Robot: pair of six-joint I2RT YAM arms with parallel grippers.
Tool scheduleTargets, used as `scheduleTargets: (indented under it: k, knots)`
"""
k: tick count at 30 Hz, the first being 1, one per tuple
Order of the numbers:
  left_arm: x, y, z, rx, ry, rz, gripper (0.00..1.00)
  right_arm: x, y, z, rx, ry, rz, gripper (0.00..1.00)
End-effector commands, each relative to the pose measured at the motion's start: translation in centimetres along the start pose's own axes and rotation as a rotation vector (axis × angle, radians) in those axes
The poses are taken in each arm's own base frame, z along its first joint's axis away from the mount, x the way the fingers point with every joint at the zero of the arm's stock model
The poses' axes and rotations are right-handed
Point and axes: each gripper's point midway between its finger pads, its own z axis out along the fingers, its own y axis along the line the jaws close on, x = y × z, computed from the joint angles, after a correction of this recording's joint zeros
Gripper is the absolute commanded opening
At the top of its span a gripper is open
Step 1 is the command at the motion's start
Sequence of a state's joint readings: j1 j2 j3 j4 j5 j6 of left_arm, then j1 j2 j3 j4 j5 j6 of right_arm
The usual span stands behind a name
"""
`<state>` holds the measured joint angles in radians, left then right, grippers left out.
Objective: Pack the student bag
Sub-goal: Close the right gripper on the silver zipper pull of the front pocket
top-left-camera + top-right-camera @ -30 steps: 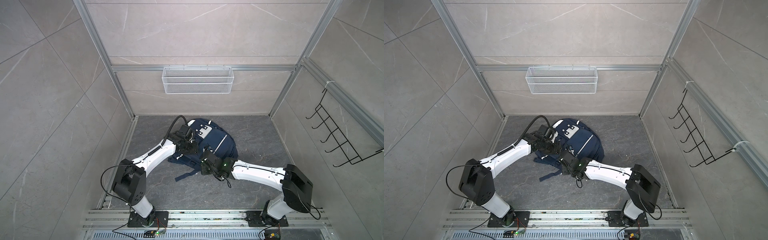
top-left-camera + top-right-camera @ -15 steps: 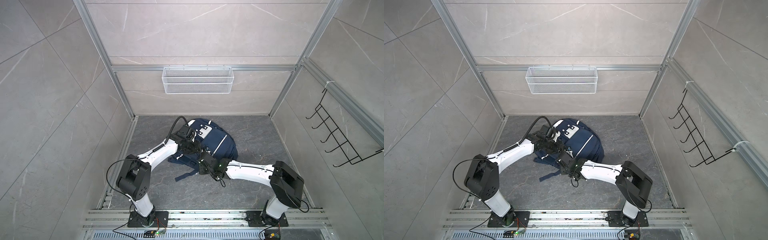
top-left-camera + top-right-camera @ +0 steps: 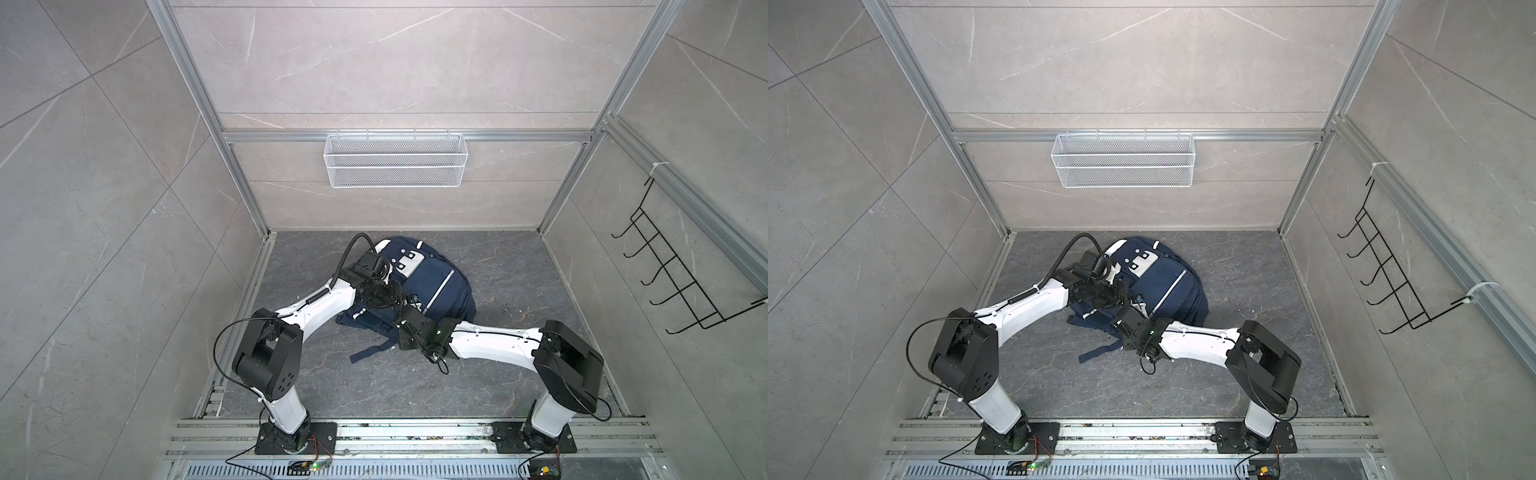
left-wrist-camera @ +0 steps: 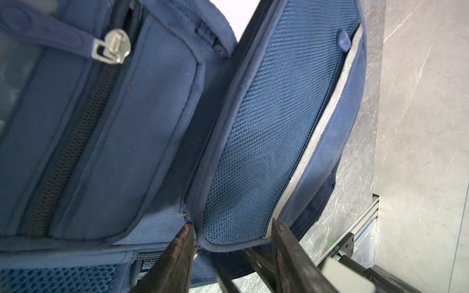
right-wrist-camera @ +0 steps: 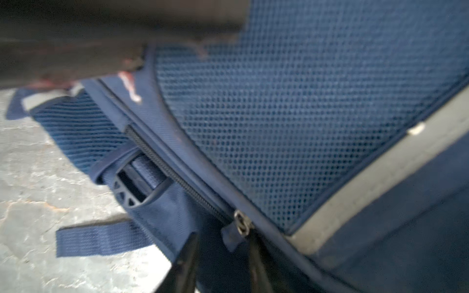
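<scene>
The student bag [image 3: 440, 286] [image 3: 1167, 282] lies on the dark floor, navy with white patches and a silver stripe. My left gripper [image 3: 395, 297] [image 3: 1121, 295] sits at its left side. In the left wrist view that gripper [image 4: 231, 228] is part open across the rounded end of a blue mesh pocket [image 4: 266, 126], which fills the gap between its fingers. My right gripper [image 3: 404, 318] [image 3: 1122, 321] is at the bag's near edge. In the right wrist view this gripper [image 5: 222, 243] stands open around the zipper pull [image 5: 242, 224], which lies close to one finger.
A white wire basket [image 3: 395, 166] hangs on the back wall and a black hook rack [image 3: 673, 274] on the right wall. A loose navy strap [image 3: 370, 351] [image 5: 96, 241] trails on the floor by the right wrist. Aluminium rails run along the front.
The right arm's elbow has swung inward and its jaws have narrowed around the zipper pull. The left gripper has stayed on the bag.
</scene>
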<state>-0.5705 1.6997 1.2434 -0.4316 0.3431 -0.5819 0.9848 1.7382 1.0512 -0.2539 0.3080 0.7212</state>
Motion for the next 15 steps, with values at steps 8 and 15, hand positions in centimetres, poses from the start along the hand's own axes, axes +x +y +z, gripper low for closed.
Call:
scheduleTargets:
  k: [8, 15]
  knots:
    - [1.3, 0.3, 0.6, 0.018, 0.022, -0.017, 0.52, -1.4, -0.8, -0.7, 0.044, -0.026, -0.011, 0.13]
    - [2.4, -0.2, 1.2, 0.003, 0.021, 0.001, 0.52, -1.2, 0.1, -2.6, -0.034, 0.007, -0.043, 0.02]
